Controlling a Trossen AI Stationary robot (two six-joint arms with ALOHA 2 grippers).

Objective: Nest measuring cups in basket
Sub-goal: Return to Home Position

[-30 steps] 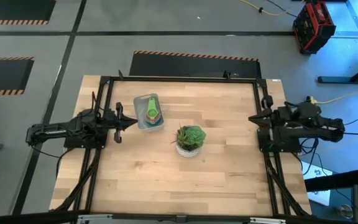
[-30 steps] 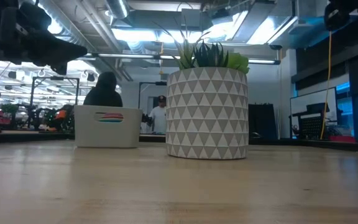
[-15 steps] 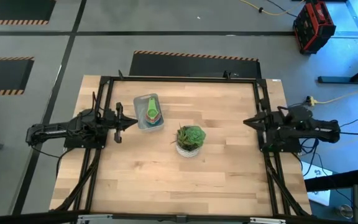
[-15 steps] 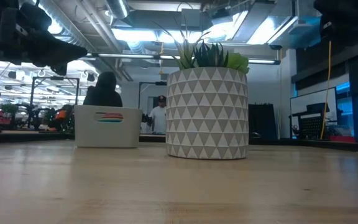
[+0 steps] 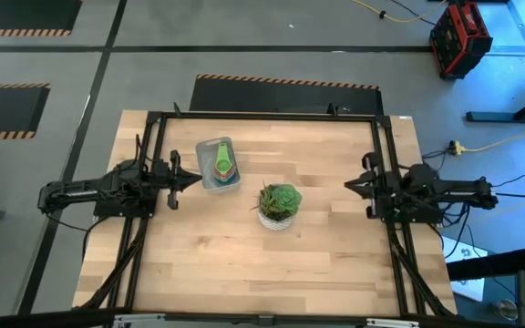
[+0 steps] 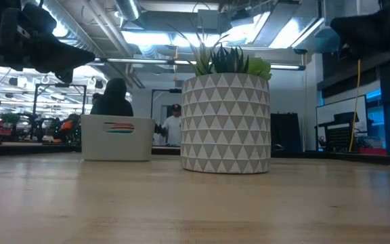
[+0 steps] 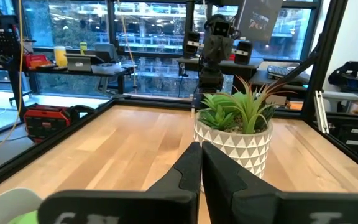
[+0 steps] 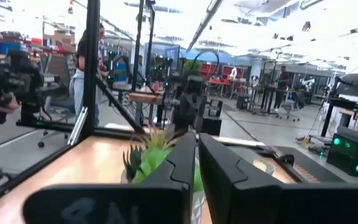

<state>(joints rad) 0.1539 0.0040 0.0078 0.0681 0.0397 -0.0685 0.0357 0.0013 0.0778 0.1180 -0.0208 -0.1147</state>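
The basket (image 5: 218,164) stands on the table at the left of centre, its flat bottom on the wood. Inside it lie nested measuring cups (image 5: 223,166); a green and an orange one show from above, and coloured rims show through the basket's wall (image 6: 118,126). My left gripper (image 5: 197,180) hovers level just left of the basket, shut and holding nothing (image 7: 199,167). My right gripper (image 5: 349,185) hovers at the table's right side, pointing toward the middle, shut and holding nothing (image 8: 196,155).
A white pot with grey triangles (image 6: 226,122) and a green plant (image 5: 278,205) stands at the table's middle, between the two grippers. A black frame (image 5: 262,116) runs round the table's edges. People show in the room behind the table.
My right gripper has come down and moved toward the table's middle, in the direction of the plant pot, staying shut. In the low view the right arm has sunk into the picture's upper right corner. The basket, cups and left arm have kept still.
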